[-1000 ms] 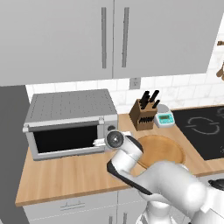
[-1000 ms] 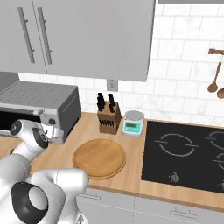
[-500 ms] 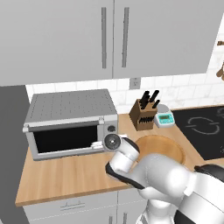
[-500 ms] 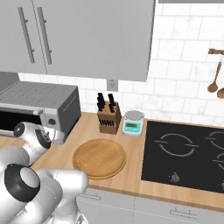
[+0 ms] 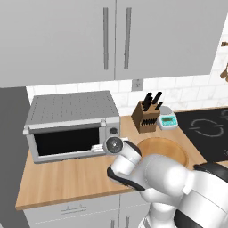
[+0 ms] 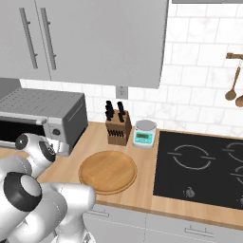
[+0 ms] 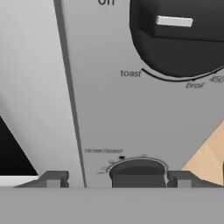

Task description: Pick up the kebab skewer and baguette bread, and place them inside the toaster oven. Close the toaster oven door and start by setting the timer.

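Note:
The silver toaster oven (image 5: 71,111) stands at the counter's left end, also seen from the other side (image 6: 42,107). Its dark-glass toaster oven door (image 5: 67,141) is up and closed. The kebab skewer and the baguette bread are hidden. My gripper (image 5: 101,147) is pressed up to the right-hand control panel. In the hand view my gripper (image 7: 117,179) straddles the lower knob (image 7: 138,171). The right fingertip (image 7: 181,179) sits close against the knob and the left one stands apart, so the gripper is open. The upper knob (image 7: 179,35) is above, its white pointer level.
A round wooden board (image 6: 108,172) lies on the counter right of the oven. Behind it stand a knife block (image 6: 117,128) and a small kitchen scale (image 6: 144,134). A black cooktop (image 6: 204,166) fills the right side. Wall cabinets (image 5: 116,35) hang overhead.
The hand has sunk slightly at the oven's control panel while the arm's elbow swung in front of the board. The oven and its door have not moved.

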### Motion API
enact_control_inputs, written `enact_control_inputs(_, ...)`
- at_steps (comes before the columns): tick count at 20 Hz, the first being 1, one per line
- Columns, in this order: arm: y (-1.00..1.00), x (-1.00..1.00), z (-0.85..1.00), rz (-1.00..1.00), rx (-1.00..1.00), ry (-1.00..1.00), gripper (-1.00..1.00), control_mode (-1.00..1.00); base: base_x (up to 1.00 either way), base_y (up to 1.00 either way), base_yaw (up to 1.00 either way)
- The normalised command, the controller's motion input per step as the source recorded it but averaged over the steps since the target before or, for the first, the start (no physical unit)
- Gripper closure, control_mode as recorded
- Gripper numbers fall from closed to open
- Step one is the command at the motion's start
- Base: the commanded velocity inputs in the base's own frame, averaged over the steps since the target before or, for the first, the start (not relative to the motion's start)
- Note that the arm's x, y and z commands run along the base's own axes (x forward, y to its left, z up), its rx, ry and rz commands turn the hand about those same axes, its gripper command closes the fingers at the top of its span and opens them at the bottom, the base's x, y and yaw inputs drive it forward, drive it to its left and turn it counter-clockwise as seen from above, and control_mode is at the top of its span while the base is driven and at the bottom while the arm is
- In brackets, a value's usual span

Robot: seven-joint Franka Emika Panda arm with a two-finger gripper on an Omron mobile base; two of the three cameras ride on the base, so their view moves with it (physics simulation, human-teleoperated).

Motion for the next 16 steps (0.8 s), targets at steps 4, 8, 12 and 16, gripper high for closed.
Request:
enact_control_inputs(4,-0.03,0.01,-0.1,0.0,0.02,0.0,-1.0,-1.0,0.0,0.0,0.0)
enact_control_inputs(8,0.0,0.0,-0.01,0.0,0.0,0.0,-1.0,-1.0,0.0,0.0,0.0)
enact_control_inputs(12,0.0,0.0,0.0,0.0,0.0,0.0,-1.0,-1.0,0.0,0.0,0.0)
enact_control_inputs(16,0.0,0.0,0.0,0.0,0.0,0.0,-1.0,-1.0,0.0,0.0,0.0)
